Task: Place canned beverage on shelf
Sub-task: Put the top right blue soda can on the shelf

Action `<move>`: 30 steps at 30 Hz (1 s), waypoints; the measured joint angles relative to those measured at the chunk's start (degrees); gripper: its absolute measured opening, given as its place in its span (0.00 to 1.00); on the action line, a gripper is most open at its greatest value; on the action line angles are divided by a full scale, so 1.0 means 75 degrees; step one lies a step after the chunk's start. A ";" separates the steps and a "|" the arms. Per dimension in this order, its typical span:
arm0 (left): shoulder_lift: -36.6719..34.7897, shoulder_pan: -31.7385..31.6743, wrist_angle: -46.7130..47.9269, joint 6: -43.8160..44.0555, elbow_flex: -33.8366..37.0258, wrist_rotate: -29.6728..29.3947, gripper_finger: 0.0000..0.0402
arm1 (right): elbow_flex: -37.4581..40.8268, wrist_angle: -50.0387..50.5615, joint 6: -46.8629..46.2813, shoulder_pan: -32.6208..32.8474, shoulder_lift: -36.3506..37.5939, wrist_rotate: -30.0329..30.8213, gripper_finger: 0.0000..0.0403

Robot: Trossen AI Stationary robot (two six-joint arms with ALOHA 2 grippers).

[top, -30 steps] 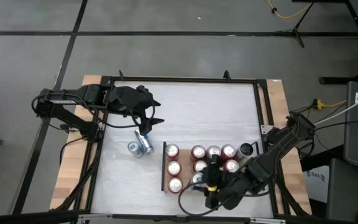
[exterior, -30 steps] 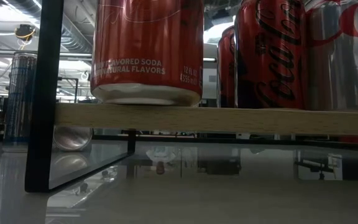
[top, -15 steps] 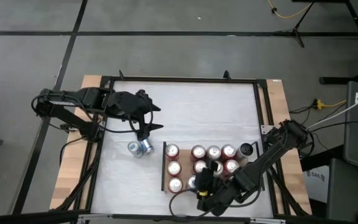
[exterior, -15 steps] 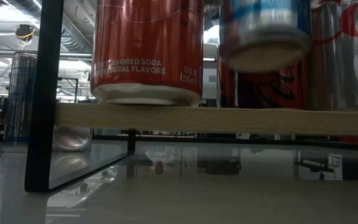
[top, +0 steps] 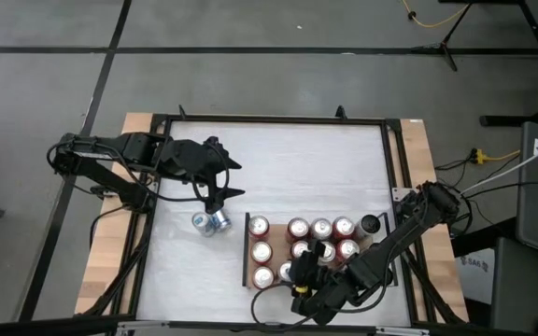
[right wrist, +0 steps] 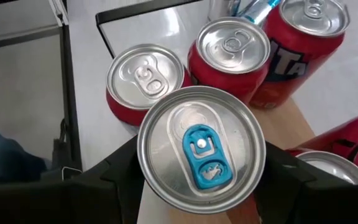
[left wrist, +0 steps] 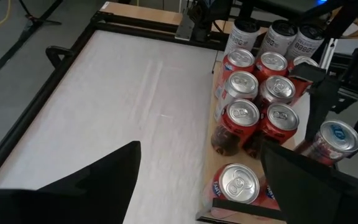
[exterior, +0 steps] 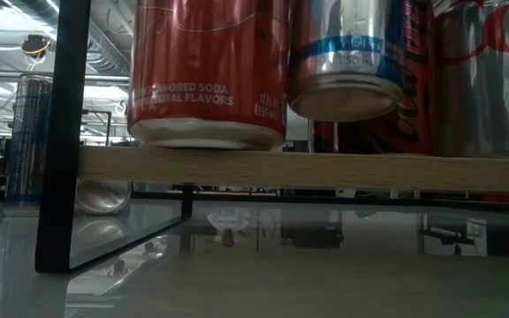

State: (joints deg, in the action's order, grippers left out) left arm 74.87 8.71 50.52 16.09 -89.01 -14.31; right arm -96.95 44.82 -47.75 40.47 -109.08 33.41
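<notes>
Overhead, blue-tabbed can (right wrist: pixel 201 148) partly hidden; low view: clear above shelf (exterior: pixel 307 169)

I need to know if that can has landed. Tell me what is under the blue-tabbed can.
In the low view the blue-tabbed can, held in the right pincer, hangs clear above the shelf, with open space beneath. Red cans stand beside it. What stands behind it is hidden.

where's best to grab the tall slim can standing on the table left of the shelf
Grip the slim silver-and-blue can round its upper side wall, coming straight down from above: it stands upright and is round. A second can lies close by on its side toward the wooden shelf, so the open left gripper would likely do best with its fingers on the two other sides.
</notes>
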 joint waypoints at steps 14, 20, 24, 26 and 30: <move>0.0003 0.0000 -0.0005 -0.0011 0.0003 -0.0005 0.80 | 0.0000 -0.0194 0.0000 -0.0013 -0.0398 0.0003 0.55; 0.0003 0.0000 -0.0005 -0.0014 0.0003 -0.0003 0.80 | -0.0003 -0.0220 0.0006 -0.0105 -0.0443 -0.0172 0.55; 0.0003 0.0000 -0.0005 -0.0014 0.0003 -0.0003 0.80 | -0.0006 -0.0237 0.0006 -0.0113 -0.0442 -0.0208 0.55; 0.0003 0.0000 -0.0005 -0.0014 0.0003 -0.0003 0.80 | -0.0006 -0.0230 0.0009 -0.0112 -0.0443 -0.0221 0.55; 0.0003 0.0000 -0.0005 -0.0014 0.0003 -0.0003 0.80 | -0.0006 -0.0225 0.0015 -0.0111 -0.0443 -0.0277 0.55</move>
State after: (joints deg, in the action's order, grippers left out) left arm 74.89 8.71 50.48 15.99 -88.99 -14.33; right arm -96.99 43.13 -47.64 39.64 -112.40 31.33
